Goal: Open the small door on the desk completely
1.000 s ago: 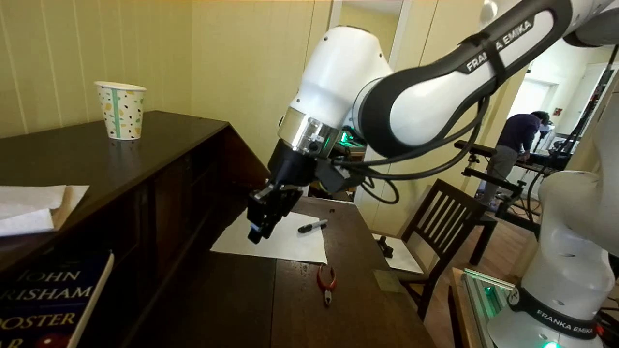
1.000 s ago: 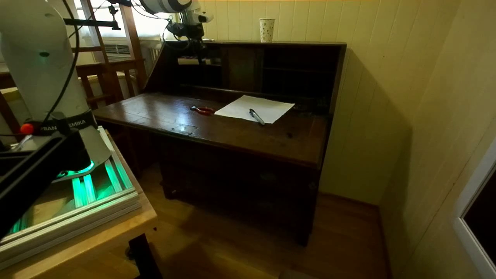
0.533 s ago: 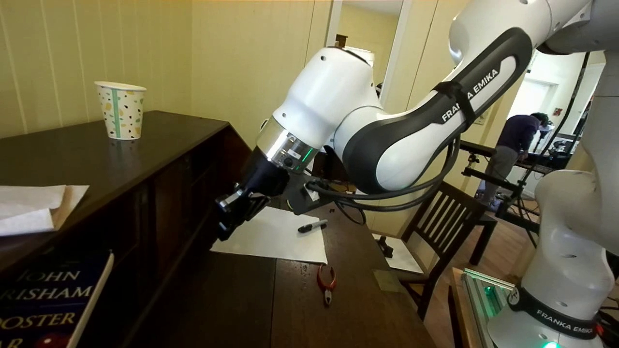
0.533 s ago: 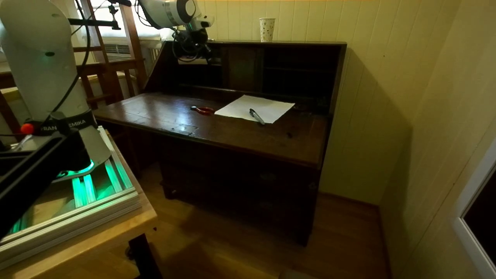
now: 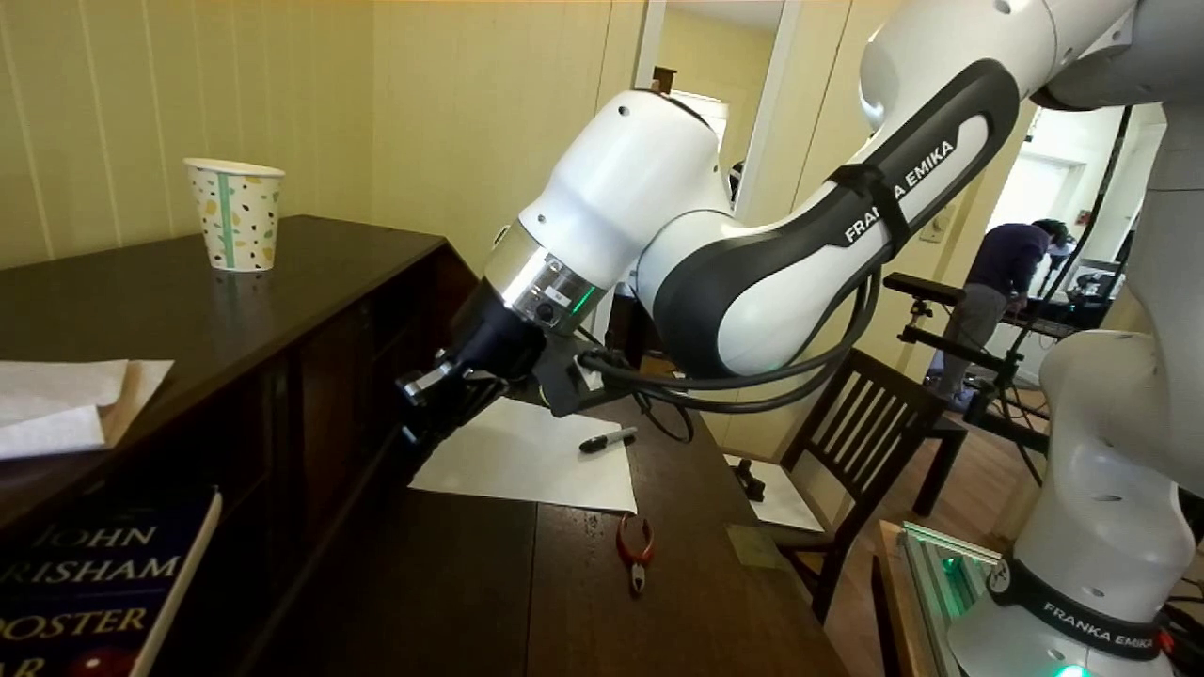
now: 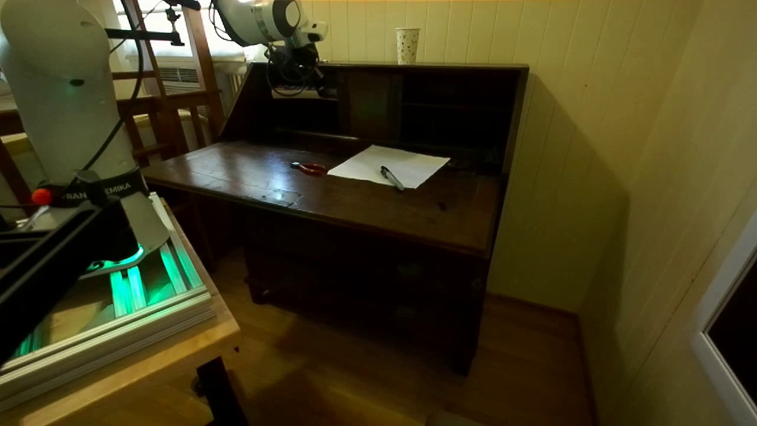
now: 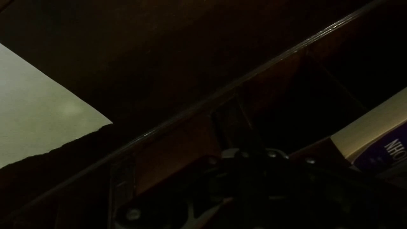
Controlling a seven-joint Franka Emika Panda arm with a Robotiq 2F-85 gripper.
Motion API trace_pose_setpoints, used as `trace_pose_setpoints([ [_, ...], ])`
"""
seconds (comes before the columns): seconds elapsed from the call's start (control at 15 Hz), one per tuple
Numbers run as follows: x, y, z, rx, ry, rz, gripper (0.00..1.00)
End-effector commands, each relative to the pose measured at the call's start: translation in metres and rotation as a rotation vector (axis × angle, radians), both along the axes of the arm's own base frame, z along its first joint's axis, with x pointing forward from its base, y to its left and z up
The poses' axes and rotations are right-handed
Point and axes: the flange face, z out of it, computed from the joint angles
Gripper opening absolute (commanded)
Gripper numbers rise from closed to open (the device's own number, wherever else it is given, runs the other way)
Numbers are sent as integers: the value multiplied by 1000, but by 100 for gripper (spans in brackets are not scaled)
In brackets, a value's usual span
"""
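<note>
Observed at far left a piece of folded paper, resting on the raised top of the desk. Identified below the top, in the shadowed left compartment, a book with a dark blue cover, lettered in part "JOHN"; seen also in the wrist view. Found next a patterned paper cup, upright on the raised top; could not see its inside.

Located the small door in the upper section of the desk, upright between two wood strips, with the left compartment on one side and the right compartment on the other. Appeared closed, in dim light. Could not make out the contents of the right compartment, in deep shadow.

Found the hand angled downward near the small door, overlapping the edge toward the book in the wrist view. Could not tell touching from apart. Found the hand clenched, not released, in darkness around the tips.

Recorded on the lower surface of the desk a sheet of white paper, with a marker lying on it, one end at the border. Recorded just beside one corner of the sheet, on bare wood, a pair of pliers, red handles toward the sheet. Noted farther right a slatted chair, then the robot base.
</note>
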Motion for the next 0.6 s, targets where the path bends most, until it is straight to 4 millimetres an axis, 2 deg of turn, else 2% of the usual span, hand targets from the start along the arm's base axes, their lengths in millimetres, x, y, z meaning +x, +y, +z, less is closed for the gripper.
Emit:
trace_pose_setpoints([
  [0.0,6,-1,-4,-13,-27,13,0],
  [0.53,44,7,-34,10,-135,36,0],
])
